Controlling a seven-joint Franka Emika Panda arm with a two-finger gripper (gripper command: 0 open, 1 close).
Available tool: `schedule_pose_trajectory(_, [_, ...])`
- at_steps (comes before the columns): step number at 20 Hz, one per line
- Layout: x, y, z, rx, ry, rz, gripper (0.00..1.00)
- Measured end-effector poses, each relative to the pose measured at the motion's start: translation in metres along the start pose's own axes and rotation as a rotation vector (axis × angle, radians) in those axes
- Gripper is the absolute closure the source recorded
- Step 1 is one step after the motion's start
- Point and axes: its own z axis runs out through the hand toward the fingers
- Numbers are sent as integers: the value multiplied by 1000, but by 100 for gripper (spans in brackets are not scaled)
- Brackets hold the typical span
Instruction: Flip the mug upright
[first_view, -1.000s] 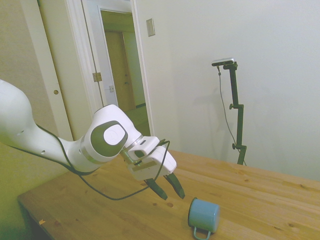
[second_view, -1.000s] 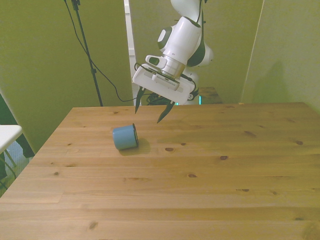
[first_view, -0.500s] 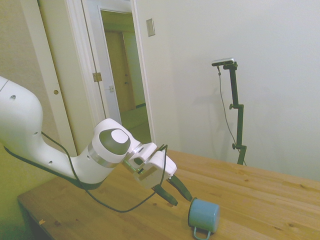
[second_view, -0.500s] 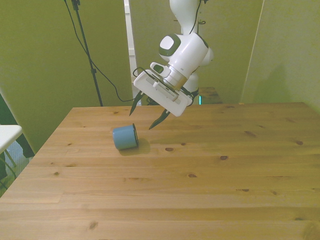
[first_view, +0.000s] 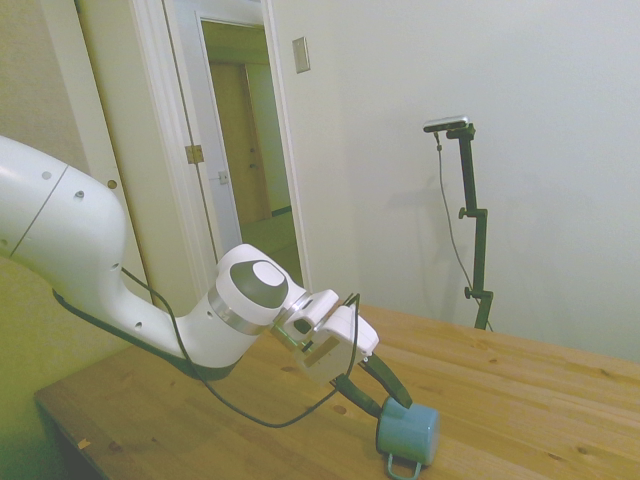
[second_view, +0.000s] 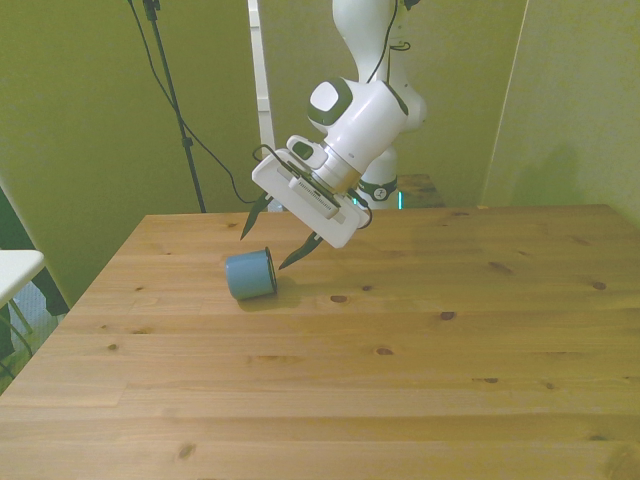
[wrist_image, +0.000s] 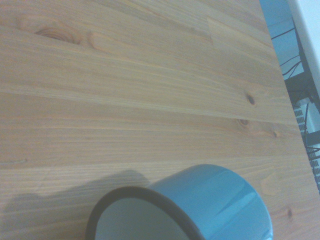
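one mug (second_view: 250, 275) lies on its side just below the wide-spread pincer (second_view: 272, 233).

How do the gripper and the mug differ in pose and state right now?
The mug lies on its side on the table; the gripper hangs tilted above it. The mug is light blue and round; the gripper is white with dark fingers, open. Neither is upright.
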Motion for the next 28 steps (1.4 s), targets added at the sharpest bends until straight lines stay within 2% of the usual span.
schedule_pose_trajectory(11, [4,-4,23,-82,44,23,0])
schedule_pose_trajectory(12, [4,-5,25,-86,45,25,100])
schedule_pose_trajectory(28, [4,-8,29,-91,42,30,100])
